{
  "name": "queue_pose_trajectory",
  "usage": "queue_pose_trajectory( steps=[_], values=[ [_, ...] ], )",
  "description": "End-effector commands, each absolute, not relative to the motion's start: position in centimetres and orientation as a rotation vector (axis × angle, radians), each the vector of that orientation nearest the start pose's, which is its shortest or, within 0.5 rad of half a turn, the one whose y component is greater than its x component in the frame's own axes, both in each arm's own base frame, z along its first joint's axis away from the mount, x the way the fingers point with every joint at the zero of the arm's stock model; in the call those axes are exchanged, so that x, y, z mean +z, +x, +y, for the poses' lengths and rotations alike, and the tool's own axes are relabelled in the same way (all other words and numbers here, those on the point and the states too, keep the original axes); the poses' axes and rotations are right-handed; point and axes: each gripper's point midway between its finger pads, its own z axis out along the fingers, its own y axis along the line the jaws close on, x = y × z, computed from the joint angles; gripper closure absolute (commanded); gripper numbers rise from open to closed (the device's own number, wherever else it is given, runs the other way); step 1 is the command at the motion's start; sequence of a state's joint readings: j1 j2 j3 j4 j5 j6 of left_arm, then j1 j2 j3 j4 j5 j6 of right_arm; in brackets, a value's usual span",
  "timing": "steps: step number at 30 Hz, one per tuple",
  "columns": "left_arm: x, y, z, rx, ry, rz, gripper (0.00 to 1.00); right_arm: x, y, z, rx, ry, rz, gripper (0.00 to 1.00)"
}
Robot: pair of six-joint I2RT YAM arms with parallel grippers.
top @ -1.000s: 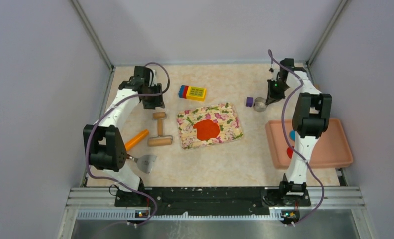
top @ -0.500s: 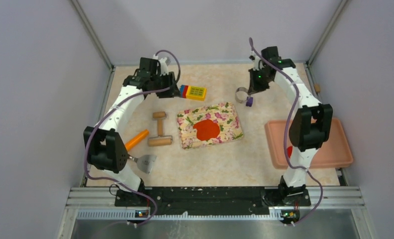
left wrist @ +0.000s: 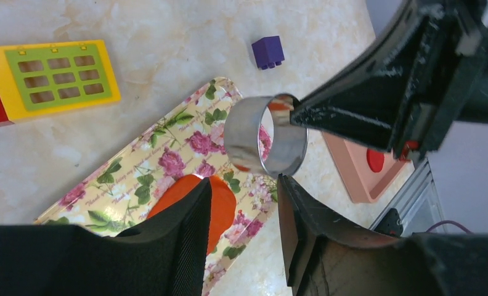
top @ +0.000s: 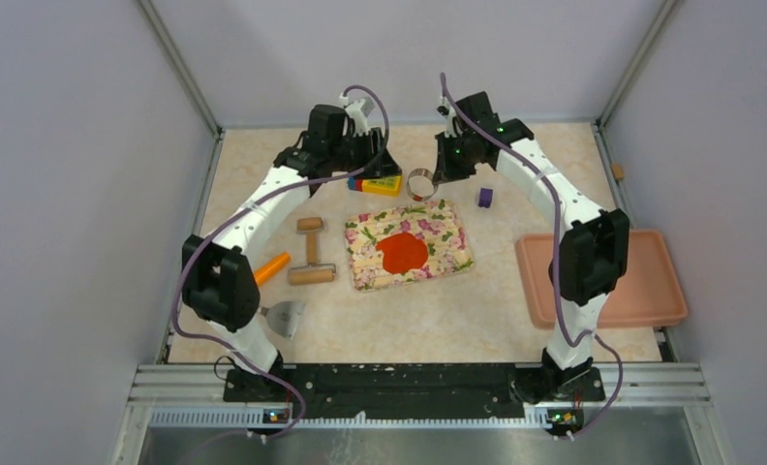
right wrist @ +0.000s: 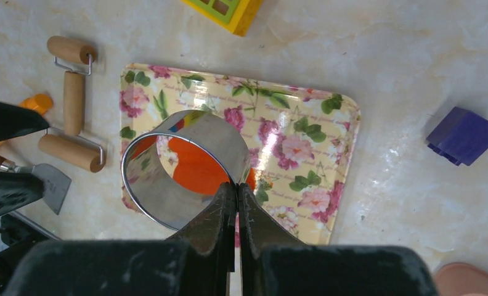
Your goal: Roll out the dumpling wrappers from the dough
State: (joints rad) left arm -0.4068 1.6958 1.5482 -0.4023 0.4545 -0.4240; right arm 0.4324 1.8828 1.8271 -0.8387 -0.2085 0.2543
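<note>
Tabletop (top: 457,310): dough (top: 403,253) on floral tray (top: 447,254); wrapper (left wrist: 375,160) in pink tray (top: 651,291).

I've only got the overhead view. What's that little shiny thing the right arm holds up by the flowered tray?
Observer: A hollow metal ring. The right gripper pinches its wall, fingers shut on it.
Visitor: Is the other claw grabbing it too?
Observer: No. The left gripper is open with nothing between its fingers; the ring hangs beyond them.
Visitor: The right arm hides part of the pink tray. Anything in there?
Observer: The left wrist camera shows a round red wrapper lying in the pink tray.
</note>
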Motion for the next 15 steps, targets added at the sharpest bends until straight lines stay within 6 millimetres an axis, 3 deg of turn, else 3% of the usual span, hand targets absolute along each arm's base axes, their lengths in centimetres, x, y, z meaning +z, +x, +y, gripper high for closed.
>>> queue_pose_trajectory(
  steps=[1,9,15],
  values=[
    [25.9,41.5,-28.7,-1.042,0.229,2.144,0.55,21.3,40.8,25.9,0.557,-0.310,2.436,1.00],
    [23.5,40.6,-29.6,-1.063,0.248,2.199,0.63,21.7,41.2,27.8,0.553,-0.346,2.400,1.00],
    [20.0,39.9,-28.7,-1.001,0.184,2.302,0.69,21.4,41.8,28.0,0.546,-0.343,2.395,1.00]
  ],
)
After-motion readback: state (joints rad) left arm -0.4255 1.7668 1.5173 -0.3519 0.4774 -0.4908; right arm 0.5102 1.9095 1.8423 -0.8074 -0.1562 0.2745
